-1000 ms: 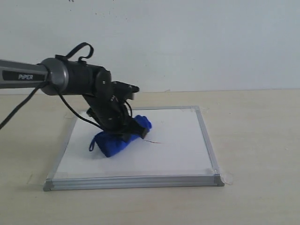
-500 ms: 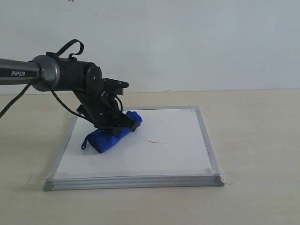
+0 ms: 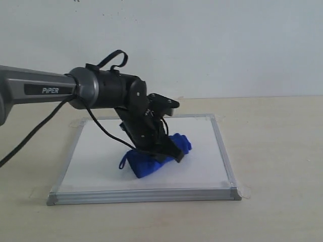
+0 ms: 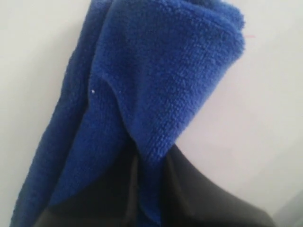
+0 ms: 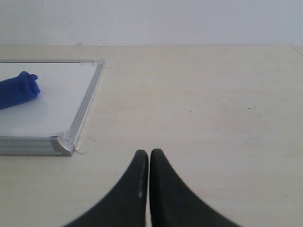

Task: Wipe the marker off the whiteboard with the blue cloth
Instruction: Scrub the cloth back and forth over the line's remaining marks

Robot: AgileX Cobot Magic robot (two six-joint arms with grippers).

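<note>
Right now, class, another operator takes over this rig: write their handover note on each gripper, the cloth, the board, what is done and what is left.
Left gripper: shut on the blue cloth, pressing it on the whiteboard, right of centre.
Right gripper: shut, empty, over the table beside the board's corner.
Done: the cloth is on the red line, hiding it in the exterior view.
Left: a faint red marker trace shows by the cloth's end; wipe it, then lift and check underneath.

The blue cloth (image 5: 18,90) is cut off at the right wrist view's edge.
</note>
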